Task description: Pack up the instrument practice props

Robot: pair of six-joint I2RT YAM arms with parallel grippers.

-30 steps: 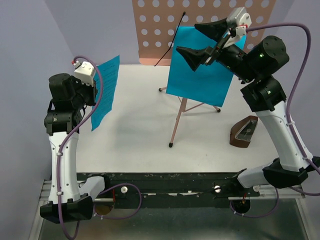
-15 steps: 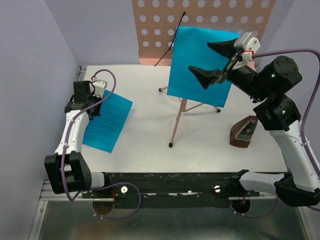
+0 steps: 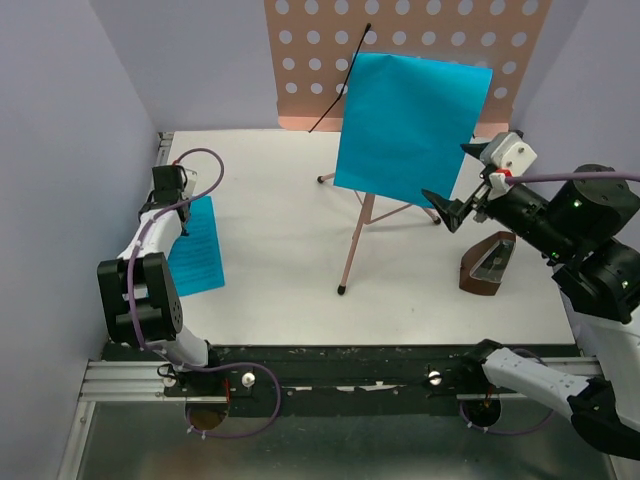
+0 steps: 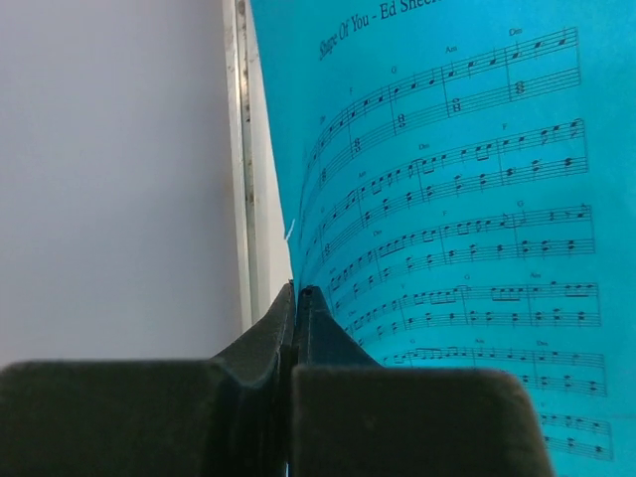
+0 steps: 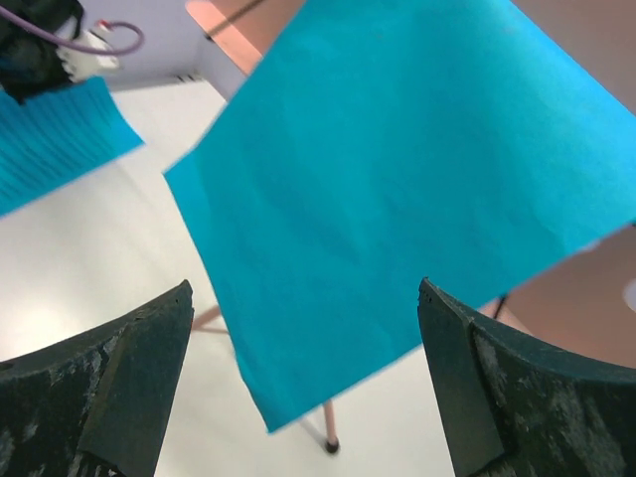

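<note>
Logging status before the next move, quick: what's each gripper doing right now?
Left gripper: closed on the printed blue sheet.
Right gripper: open, holding nothing.

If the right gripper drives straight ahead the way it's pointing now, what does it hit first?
Most likely the bright blue paper sheet leaning on the pink perforated music stand: in the wrist view it fills the space between the fingers of the open right gripper. The distance is unclear.

We lose the top of the pink stand (image 3: 300,60) at the frame edge overhead; the blue sheet (image 3: 410,125) on it hides its middle and upper pole. Left wrist: the printed sheet (image 4: 457,199) runs off three edges, title clipped. Detail on the brown block (image 3: 488,265) is too small to read.
</note>
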